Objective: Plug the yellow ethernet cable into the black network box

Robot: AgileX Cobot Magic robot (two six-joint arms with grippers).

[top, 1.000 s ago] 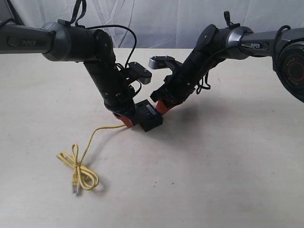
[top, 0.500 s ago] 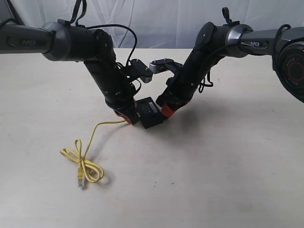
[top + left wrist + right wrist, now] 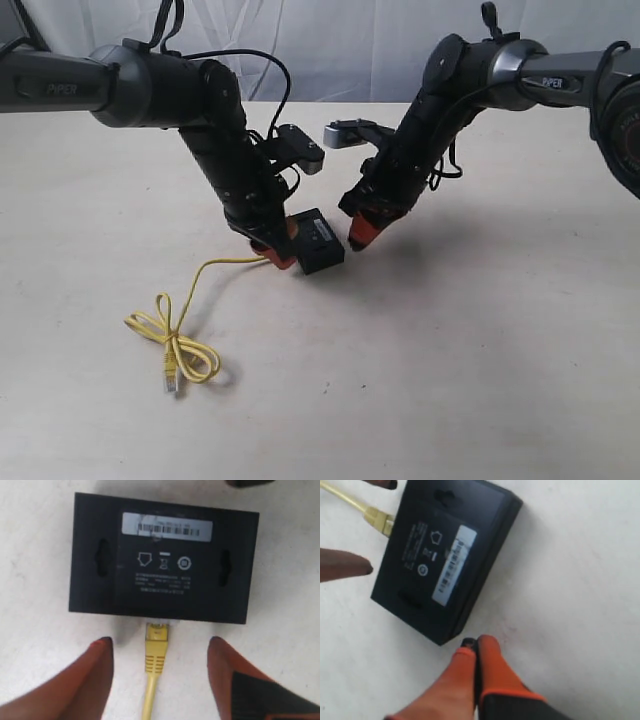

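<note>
The black network box [image 3: 318, 240] [image 3: 162, 560] [image 3: 445, 555] lies flat on the table with its white label up. One plug [image 3: 156, 640] [image 3: 380, 520] of the yellow ethernet cable [image 3: 175, 340] sits in the box's side port. My left gripper [image 3: 159, 647] [image 3: 275, 248] is open, an orange finger on each side of the plug, touching nothing. The cable's loose loops and free plug [image 3: 169, 381] rest at the front left. My right gripper [image 3: 472, 647] [image 3: 358, 232] is shut and empty, just off the box's other side.
A pale table [image 3: 450, 350] carries everything. White cloth [image 3: 330, 50] hangs behind the far edge. Both dark arms [image 3: 225, 150] [image 3: 420, 130] lean in over the box from either side.
My right gripper has backed away from the box and lifted slightly. The left gripper stays by the plug. The cable's loops shifted a little to the right.
</note>
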